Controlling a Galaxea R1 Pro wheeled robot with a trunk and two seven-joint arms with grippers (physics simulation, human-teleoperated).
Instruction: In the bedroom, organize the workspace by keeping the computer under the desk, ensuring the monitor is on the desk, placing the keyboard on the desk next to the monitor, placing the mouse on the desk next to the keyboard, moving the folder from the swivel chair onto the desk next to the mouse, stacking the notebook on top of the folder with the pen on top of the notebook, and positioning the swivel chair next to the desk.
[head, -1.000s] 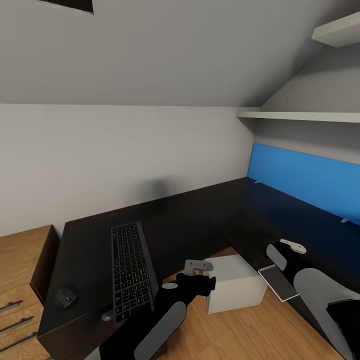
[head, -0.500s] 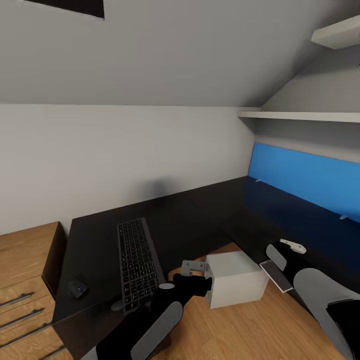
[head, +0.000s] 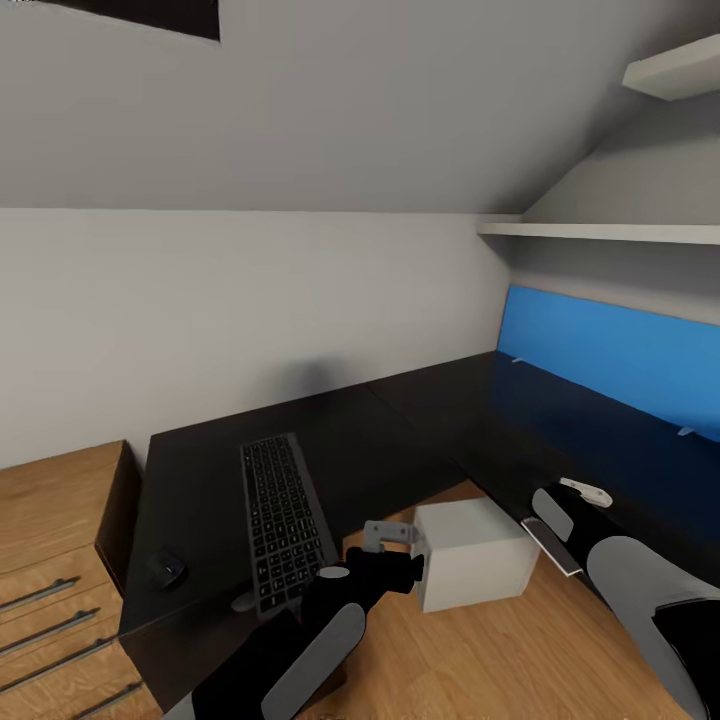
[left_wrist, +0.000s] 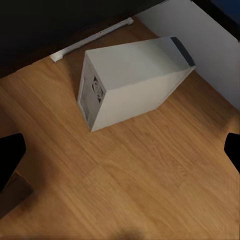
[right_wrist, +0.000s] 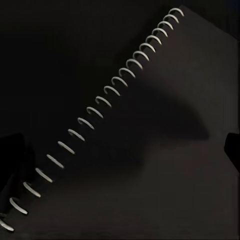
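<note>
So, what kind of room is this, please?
Probably a home office corner in an attic room: a sloped grey ceiling, an L-shaped black desk with a keyboard and mouse on it, and a computer tower on the wood floor.

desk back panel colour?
Bright blue; the back panel runs behind the black desk, best seen in the head view.

You're looking at a home study nook under a sloped attic ceiling (head: 330, 110): a black L-shaped desk (head: 400, 440) at 12 o'clock, wall shelves (head: 600, 232) at 2 o'clock, wood drawers (head: 50, 560) at 9 o'clock, wood floor (head: 520, 660) underfoot.
</note>
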